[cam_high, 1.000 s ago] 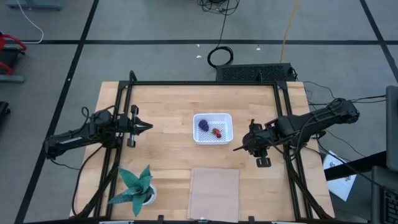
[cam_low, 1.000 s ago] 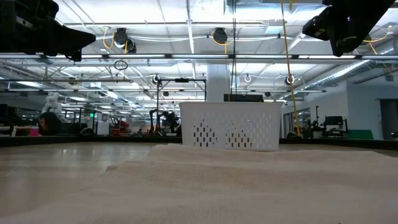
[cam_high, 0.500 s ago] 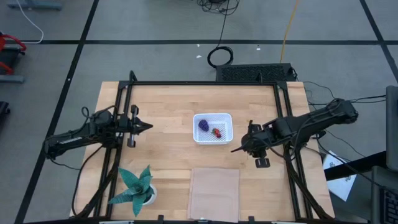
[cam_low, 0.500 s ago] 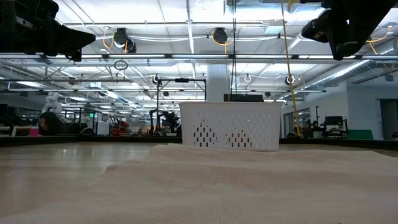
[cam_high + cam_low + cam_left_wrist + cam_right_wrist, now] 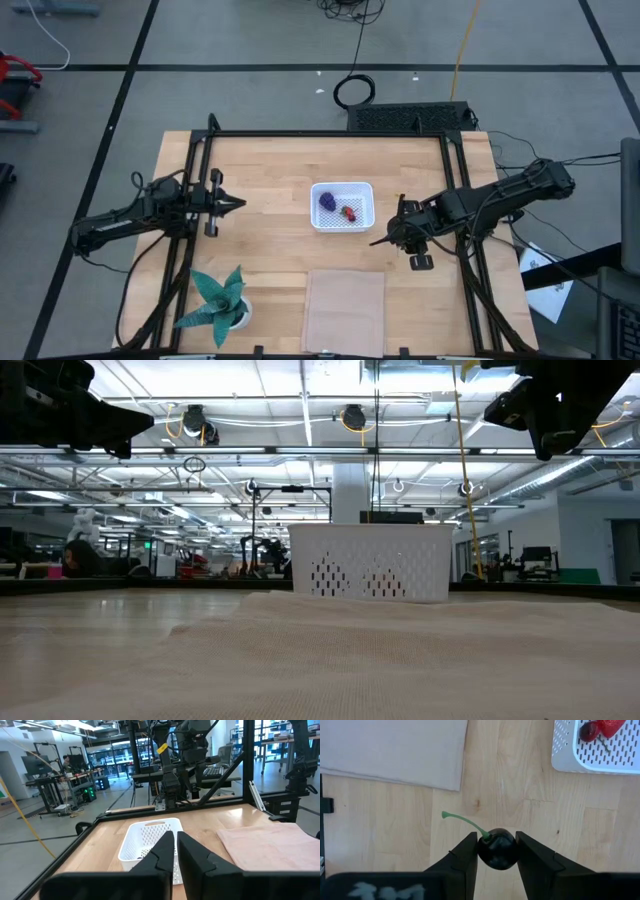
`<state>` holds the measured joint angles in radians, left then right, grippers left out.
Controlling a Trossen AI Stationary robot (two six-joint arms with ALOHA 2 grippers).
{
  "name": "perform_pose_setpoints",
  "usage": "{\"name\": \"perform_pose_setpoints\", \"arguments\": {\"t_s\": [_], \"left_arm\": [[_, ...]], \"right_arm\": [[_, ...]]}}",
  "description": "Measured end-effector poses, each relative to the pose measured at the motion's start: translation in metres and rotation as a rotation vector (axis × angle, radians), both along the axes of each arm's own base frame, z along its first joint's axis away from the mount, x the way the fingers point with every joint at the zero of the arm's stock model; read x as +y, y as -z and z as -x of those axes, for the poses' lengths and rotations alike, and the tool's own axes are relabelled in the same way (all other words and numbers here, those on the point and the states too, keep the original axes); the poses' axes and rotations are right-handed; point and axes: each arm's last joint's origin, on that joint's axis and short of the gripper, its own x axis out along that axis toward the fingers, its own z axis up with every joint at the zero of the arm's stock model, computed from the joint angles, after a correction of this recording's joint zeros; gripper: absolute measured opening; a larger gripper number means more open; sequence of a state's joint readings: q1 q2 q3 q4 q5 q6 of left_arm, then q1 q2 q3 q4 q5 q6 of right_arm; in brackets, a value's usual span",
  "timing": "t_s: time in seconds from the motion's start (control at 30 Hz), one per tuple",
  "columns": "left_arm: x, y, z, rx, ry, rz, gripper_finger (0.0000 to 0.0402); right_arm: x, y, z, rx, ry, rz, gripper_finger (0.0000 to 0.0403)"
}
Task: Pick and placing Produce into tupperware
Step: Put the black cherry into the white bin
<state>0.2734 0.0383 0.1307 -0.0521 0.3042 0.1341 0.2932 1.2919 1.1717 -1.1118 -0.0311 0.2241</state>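
Observation:
The white tupperware [image 5: 342, 206] sits at the table's middle and holds the purple lump [image 5: 327, 201] and the red piece [image 5: 349, 212]. The right wrist view also shows a dark ball [image 5: 588, 730] lying in it beside the red piece [image 5: 610, 726]. My right gripper [image 5: 376, 241] hangs off the tupperware's near right corner, shut on a second dark ball [image 5: 496, 849] with a thin green stem [image 5: 462, 821]. My left gripper [image 5: 235, 203] waits, shut, over the table's left part and points at the tupperware [image 5: 150, 840]. My right gripper pinches the dark ball at its round body [image 5: 490, 851], one finger on each side, coming from above and pointing down. The ball is lifted clear of the table. Its green stem sticks out sideways, free of the fingers.
A flat pinkish cloth [image 5: 345, 297] lies at the near edge, just below the right gripper's spot. A teal spiky potted plant [image 5: 220, 300] stands at the near left corner. Bare wood lies between the cloth and the tupperware. Black frame rails run along the table's sides.

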Motion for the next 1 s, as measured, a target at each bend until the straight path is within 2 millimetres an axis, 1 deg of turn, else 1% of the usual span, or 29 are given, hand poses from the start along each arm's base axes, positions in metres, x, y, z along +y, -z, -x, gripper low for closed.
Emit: {"name": "perform_pose_setpoints", "arguments": {"t_s": [0.33, 0.5, 0.67, 0.77, 1.0], "left_arm": [[0.0, 0.0, 0.0, 0.0, 0.0, 0.0, 0.0002], [0.0, 0.0, 0.0, 0.0, -0.001, 0.0, 0.0015], [0.0, 0.0, 0.0, 0.0, -0.001, 0.0, 0.0025], [0.0, 0.0, 0.0, 0.0, -0.001, 0.0, 0.0022], [0.0, 0.0, 0.0, 0.0, -0.002, -0.022, 0.0003]], "right_arm": [[-0.001, 0.0, -0.001, -0.004, 0.016, -0.005, 0.0108], [-0.013, 0.0, -0.003, 0.005, 0.088, -0.007, 0.0105], [-0.023, 0.004, -0.009, 0.015, 0.086, 0.009, 0.0107], [-0.03, 0.008, -0.013, 0.035, 0.094, 0.017, 0.0107], [-0.046, 0.021, -0.026, 0.084, 0.052, 0.024, 0.0106]]}}
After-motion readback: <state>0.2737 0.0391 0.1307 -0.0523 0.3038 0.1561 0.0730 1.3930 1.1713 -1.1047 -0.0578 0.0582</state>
